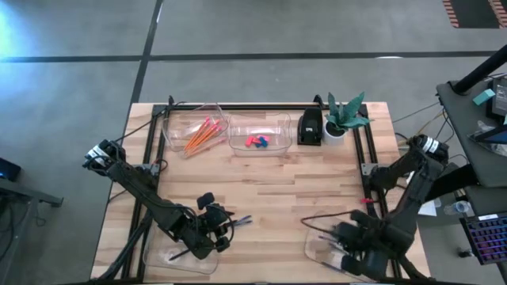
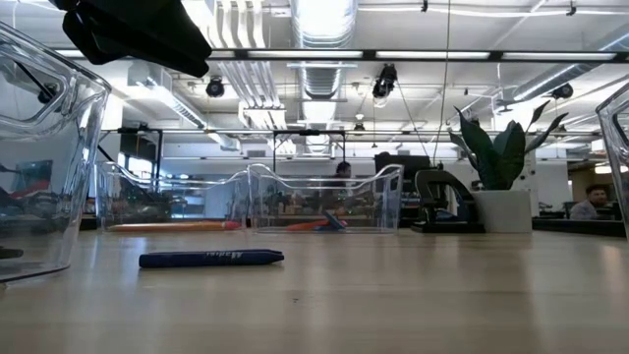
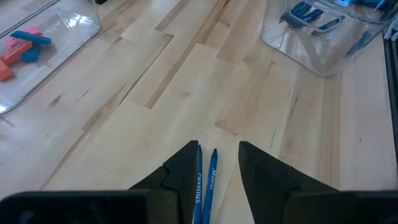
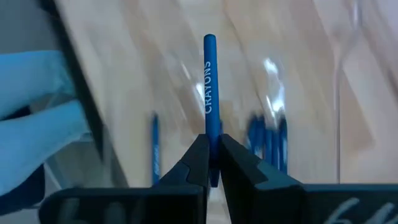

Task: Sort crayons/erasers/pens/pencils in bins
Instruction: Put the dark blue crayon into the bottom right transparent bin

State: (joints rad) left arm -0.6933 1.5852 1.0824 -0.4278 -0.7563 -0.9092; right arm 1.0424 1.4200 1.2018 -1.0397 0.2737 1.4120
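A slim blue wax crayon (image 4: 209,93) is held clenched between the fingers of the right hand (image 4: 211,163), its long axis running straight out ahead of the fingers. That hand hangs over the clear plastic rectangular bin (image 1: 317,245) at the near right of the light wooden tabletop (image 1: 261,190), where other blue crayons (image 4: 267,140) already lie; the coming move is judged to turn on the held crayon standing above that bin. The left hand (image 3: 219,163) is released, its fingers straddling two more blue crayons (image 3: 205,186) lying side by side on the tabletop, their length aligned with the hand.
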